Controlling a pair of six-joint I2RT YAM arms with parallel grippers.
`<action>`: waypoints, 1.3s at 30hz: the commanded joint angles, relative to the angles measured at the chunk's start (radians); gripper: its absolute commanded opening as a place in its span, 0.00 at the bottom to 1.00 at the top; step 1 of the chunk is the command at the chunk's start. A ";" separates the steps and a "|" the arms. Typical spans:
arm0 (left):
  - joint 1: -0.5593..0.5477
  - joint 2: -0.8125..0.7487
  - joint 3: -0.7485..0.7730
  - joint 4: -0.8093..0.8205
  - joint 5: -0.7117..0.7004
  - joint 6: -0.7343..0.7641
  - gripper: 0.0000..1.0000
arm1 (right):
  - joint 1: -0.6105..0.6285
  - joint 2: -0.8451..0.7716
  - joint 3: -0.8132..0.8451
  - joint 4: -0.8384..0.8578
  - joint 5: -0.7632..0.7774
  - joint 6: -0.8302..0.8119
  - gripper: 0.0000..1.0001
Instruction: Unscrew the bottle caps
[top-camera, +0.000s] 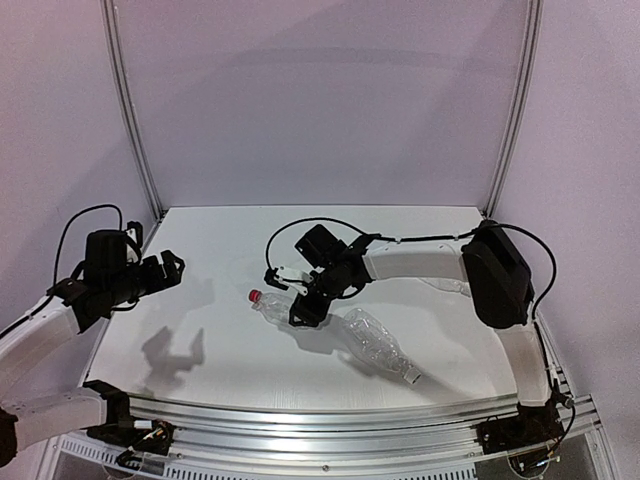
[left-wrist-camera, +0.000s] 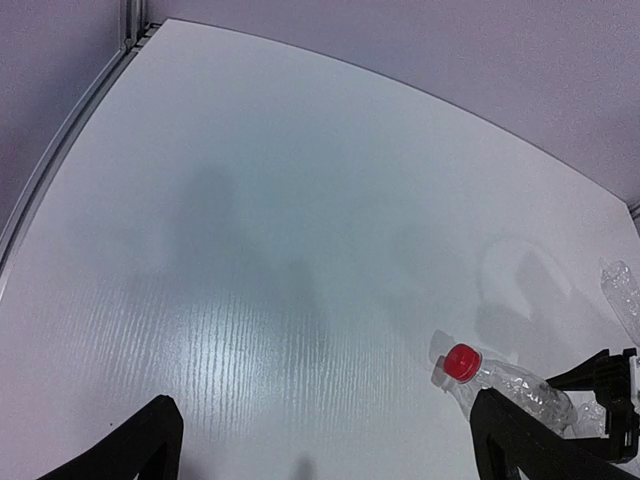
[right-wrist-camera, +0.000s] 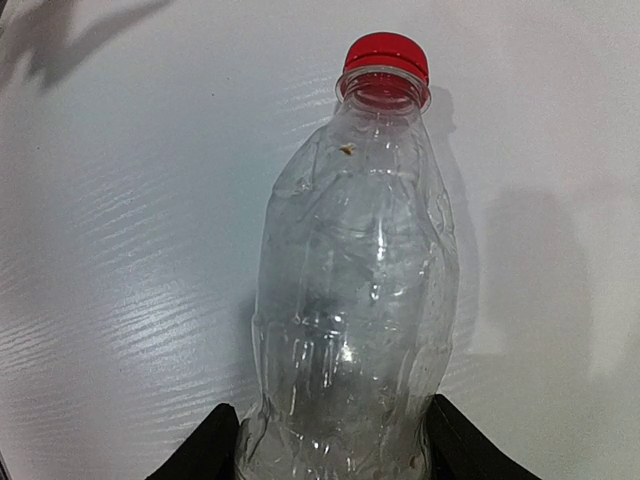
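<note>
Left edge: your left gripper (top-camera: 168, 266) (left-wrist-camera: 330, 455) hangs above the table (top-camera: 230, 235), black fingers (left-wrist-camera: 140, 450) spread wide, holding nothing and touching nothing.

The table is white board with a fine ribbed grain and a soft sheen.

Left of centre: the red cap (top-camera: 255, 296) (left-wrist-camera: 462, 361) (right-wrist-camera: 387, 50), a round, ribbed, bright plastic piece, sits screwed on the neck of a clear bottle (top-camera: 278, 306) (right-wrist-camera: 350, 300). The bottle lies on its side, cap pointing left, well apart from the left gripper. Its plastic is thin, dented and creased. You see the table straight through it, and a small tan speck shows at the shoulder.

Centre: your right gripper (top-camera: 305, 305) (right-wrist-camera: 335, 445) is part-way closed, one black finger against each side of that bottle's lower body, pinching it.

Right of centre: a second bottle (top-camera: 375, 342), also clear and crumpled, lies on its side nearer you. Its bare neck (top-camera: 412, 377) points toward the near right corner.
</note>
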 joint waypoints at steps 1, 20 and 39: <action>-0.007 -0.010 -0.024 0.062 0.065 0.015 0.99 | 0.009 -0.115 -0.109 0.102 0.056 0.056 0.00; -0.124 0.039 -0.026 0.366 0.345 -0.067 0.99 | 0.044 -0.557 -0.655 0.561 0.110 0.337 0.00; -0.354 0.134 0.092 0.519 0.617 -0.194 0.93 | 0.166 -0.693 -0.833 0.808 0.074 0.386 0.00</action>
